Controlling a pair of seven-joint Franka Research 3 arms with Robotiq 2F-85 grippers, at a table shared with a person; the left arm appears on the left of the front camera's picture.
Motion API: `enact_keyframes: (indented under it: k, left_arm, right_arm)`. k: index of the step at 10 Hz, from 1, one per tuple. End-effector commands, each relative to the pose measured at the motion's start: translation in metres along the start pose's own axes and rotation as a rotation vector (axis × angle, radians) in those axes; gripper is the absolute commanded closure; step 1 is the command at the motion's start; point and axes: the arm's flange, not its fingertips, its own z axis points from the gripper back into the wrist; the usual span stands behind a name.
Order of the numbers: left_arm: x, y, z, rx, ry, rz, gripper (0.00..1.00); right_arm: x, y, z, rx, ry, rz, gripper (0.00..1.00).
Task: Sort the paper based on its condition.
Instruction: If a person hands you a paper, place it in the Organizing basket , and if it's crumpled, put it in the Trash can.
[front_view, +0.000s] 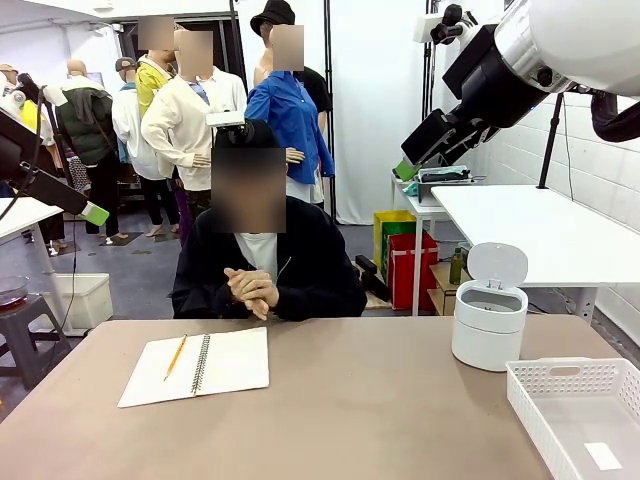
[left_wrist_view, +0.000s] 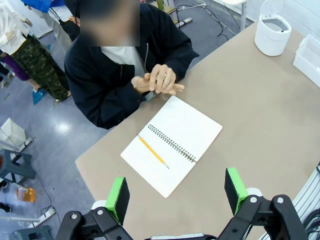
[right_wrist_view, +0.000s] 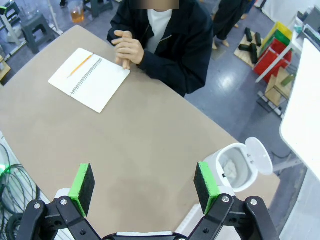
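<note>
The paper, as a loose sheet, lies in the white basket. An open white spiral notebook (front_view: 197, 366) (left_wrist_view: 172, 144) (right_wrist_view: 89, 79) with a yellow pencil (front_view: 176, 356) (left_wrist_view: 152, 151) on its left page lies on the table in front of the person, whose hands (front_view: 250, 288) rest clasped at the far edge. My left gripper (left_wrist_view: 175, 192) hangs open high above the notebook. My right gripper (right_wrist_view: 145, 187) is open too, high over the table's right part, with nothing between its green pads. In the front view both grippers are raised, left (front_view: 95, 213) and right (front_view: 408, 167).
A small white bin (front_view: 488, 322) (right_wrist_view: 235, 167) with its lid flipped up stands at the table's right, something white inside. A white slotted basket (front_view: 570, 375) sits at the near right corner. The brown tabletop (front_view: 350, 420) lies bare in the middle.
</note>
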Motion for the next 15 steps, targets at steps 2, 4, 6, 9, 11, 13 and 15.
enact_keyframes:
  k: [2, 4, 6, 9, 11, 13, 15]
  left_arm:
    - [0.0005, 0.0005, -0.0018, -0.005, -0.014, 0.004, 0.0]
    - [0.0005, 0.0005, -0.0018, -0.005, -0.014, 0.004, 0.0]
    - [0.0005, 0.0005, -0.0018, -0.005, -0.014, 0.004, 0.0]
    - [0.0005, 0.0005, -0.0018, -0.005, -0.014, 0.004, 0.0]
    - [0.0005, 0.0005, -0.0018, -0.005, -0.014, 0.004, 0.0]
    - [0.0005, 0.0005, -0.0018, -0.005, -0.014, 0.004, 0.0]
    - [0.0005, 0.0005, -0.0018, -0.005, -0.014, 0.004, 0.0]
  right_arm:
    - [0.0, 0.0001, 0.0, 0.0, 0.0, 0.0, 0.0]
    - [0.0, 0.0001, 0.0, 0.0, 0.0, 0.0, 0.0]
    - [0.0, 0.0001, 0.0, 0.0, 0.0, 0.0, 0.0]
    - [0.0, 0.0001, 0.0, 0.0, 0.0, 0.0, 0.0]
    - [0.0, 0.0001, 0.0, 0.0, 0.0, 0.0, 0.0]
    - [0.0, 0.0001, 0.0, 0.0, 0.0, 0.0, 0.0]
    - [0.0, 0.0001, 0.0, 0.0, 0.0, 0.0, 0.0]
